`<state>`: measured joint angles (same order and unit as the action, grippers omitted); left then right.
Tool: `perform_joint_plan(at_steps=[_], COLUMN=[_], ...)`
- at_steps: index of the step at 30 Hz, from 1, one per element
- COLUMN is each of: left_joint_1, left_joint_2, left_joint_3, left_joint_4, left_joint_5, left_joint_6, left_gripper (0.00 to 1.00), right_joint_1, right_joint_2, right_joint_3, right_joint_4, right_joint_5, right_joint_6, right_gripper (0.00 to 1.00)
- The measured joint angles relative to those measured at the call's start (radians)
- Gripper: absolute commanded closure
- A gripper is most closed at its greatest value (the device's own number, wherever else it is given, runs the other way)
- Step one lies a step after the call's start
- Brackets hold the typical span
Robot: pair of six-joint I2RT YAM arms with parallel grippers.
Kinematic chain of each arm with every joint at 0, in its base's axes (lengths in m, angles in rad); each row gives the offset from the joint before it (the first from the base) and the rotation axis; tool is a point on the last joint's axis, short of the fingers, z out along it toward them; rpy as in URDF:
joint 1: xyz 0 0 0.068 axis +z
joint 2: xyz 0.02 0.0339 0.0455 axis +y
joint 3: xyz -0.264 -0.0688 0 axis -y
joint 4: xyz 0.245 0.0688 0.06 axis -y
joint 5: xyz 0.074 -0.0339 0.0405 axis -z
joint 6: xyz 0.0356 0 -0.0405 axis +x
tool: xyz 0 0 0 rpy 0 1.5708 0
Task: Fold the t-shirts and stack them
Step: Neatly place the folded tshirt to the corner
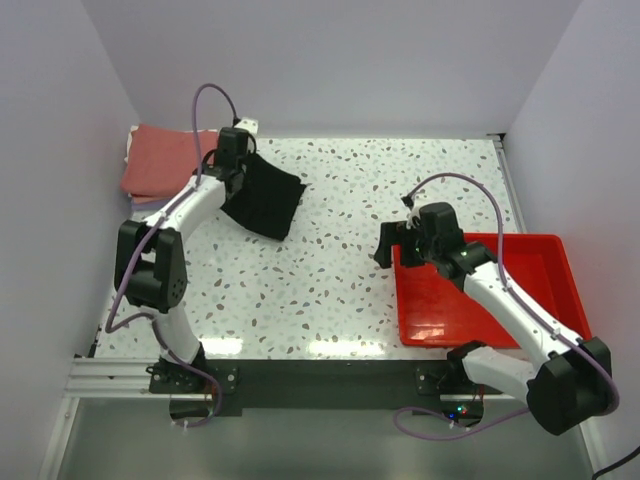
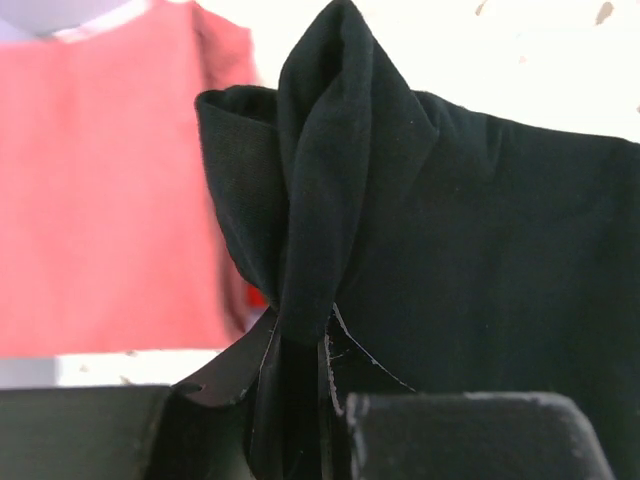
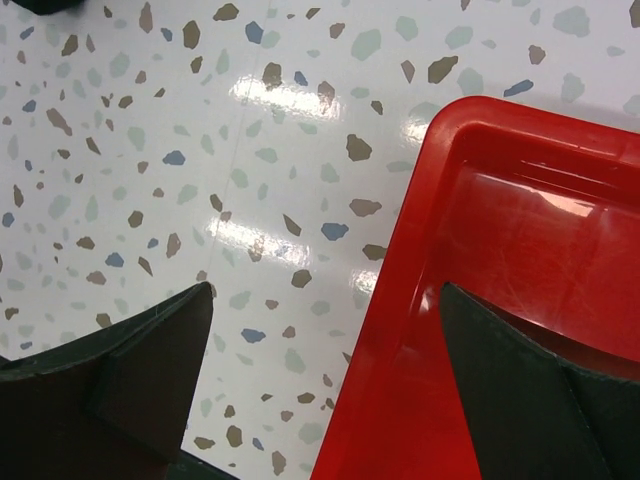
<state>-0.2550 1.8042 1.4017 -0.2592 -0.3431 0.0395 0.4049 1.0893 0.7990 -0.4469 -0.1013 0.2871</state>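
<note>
**A:** Largest entry?

**B:** Counter (image 1: 350,290), white with coloured speckles. Walls (image 1: 350,70) close its left, far and right sides. Its middle lies bare between the two arms.

**A:** The arms, and their pose?

**B:** Left arm (image 1: 190,205): bent at the elbow, reaching from its base to the far left corner, with the wrist close to the far wall. Right arm (image 1: 500,295): folded in from the right, with the wrist at the tray's far left corner.

**A:** Next?

**B:** Red tray (image 1: 545,262), shallow plastic, on the counter's right side. Its right rim is near the right wall.

**A:** The cloth?

**B:** Black t-shirt (image 1: 265,200), a dark panel at the far left of the counter, with one end gathered up at the left wrist. Whether the rest lies flat, I cannot tell. Salmon-red t-shirt (image 1: 160,160), folded in the far left corner, just beside that wrist.

**A:** Smallest?

**B:** Left gripper (image 2: 300,400): fingers (image 2: 470,440) clamped on a bunched fold of the black t-shirt. Right gripper (image 3: 320,400): fingers wide apart and holding nothing, one over the counter and one over the tray, straddling the tray's rim.
</note>
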Motion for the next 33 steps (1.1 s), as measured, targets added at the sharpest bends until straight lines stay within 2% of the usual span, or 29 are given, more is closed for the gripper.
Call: perform_joint_plan(at_steps=[6,12,21,33], left_joint_1=[0.033,0.093,0.184,0.19], left_joint_2=[0.032,0.087,0.129,0.093], left_joint_3=[0.082,0.161,0.267,0.285], left_joint_4=[0.012,0.028,0.035,0.057], left_joint_5=[-0.045,-0.051,-0.034,0.023], left_joint_6=[0.183,0.272,0.312,0.318], left_gripper=[1.0,1.0,1.0,1.0], right_joint_1=[0.0,0.0,0.0,0.0], right_joint_2=[0.038,0.074,0.116,0.168], right_joint_3=[-0.002,-0.002,-0.002,0.0], right_joint_4=[0.006,0.007,0.011,0.012], right_joint_5=[0.014,0.024,0.036,0.04], right_joint_6=[0.0,0.001,0.001,0.002], right_gripper=[0.01,0.01,0.01,0.01])
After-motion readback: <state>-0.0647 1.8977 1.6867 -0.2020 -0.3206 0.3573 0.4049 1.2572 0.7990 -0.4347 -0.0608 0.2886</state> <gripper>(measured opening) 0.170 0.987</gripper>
